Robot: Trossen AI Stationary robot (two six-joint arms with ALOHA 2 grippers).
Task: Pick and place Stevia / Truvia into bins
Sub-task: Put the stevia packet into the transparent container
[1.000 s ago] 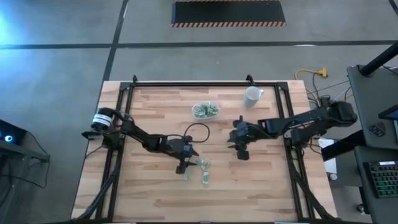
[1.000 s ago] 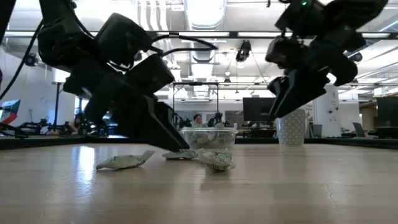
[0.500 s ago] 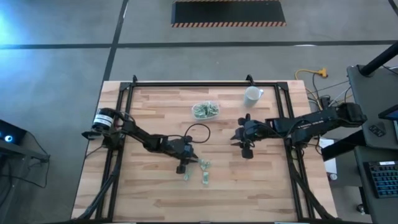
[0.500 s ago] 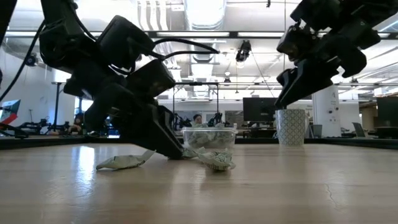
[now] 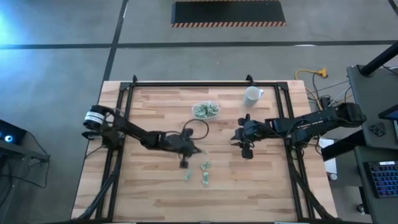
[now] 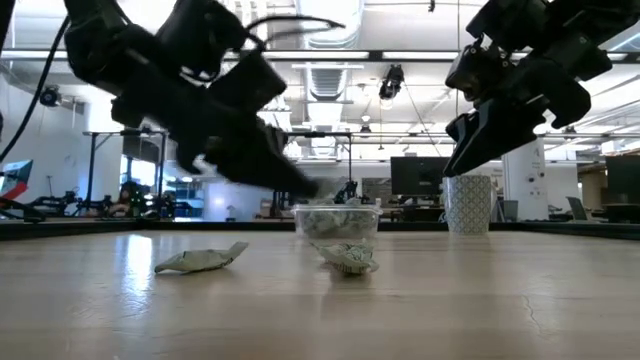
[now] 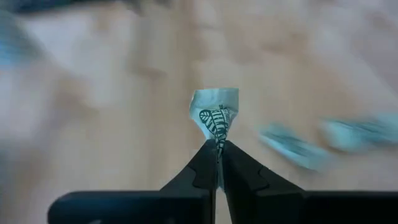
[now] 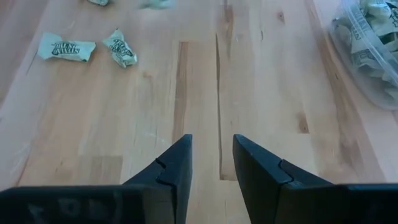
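- Packet (image 7: 214, 112): we grip it between the closed left gripper (image 5: 185, 149) fingers, lifted off the table at frame centre.
- Bin (image 5: 206, 110): up-right of the left gripper, nearer it.
- Right gripper (image 5: 244, 140): open, idle, centre-right.

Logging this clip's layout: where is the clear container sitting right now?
In the high view the clear container sits at the table's far middle, left of the white cup, beyond the left gripper.

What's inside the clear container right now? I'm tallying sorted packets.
The clear container holds a heap of green-white packets. Those beneath the top layer are covered, so no count is possible.
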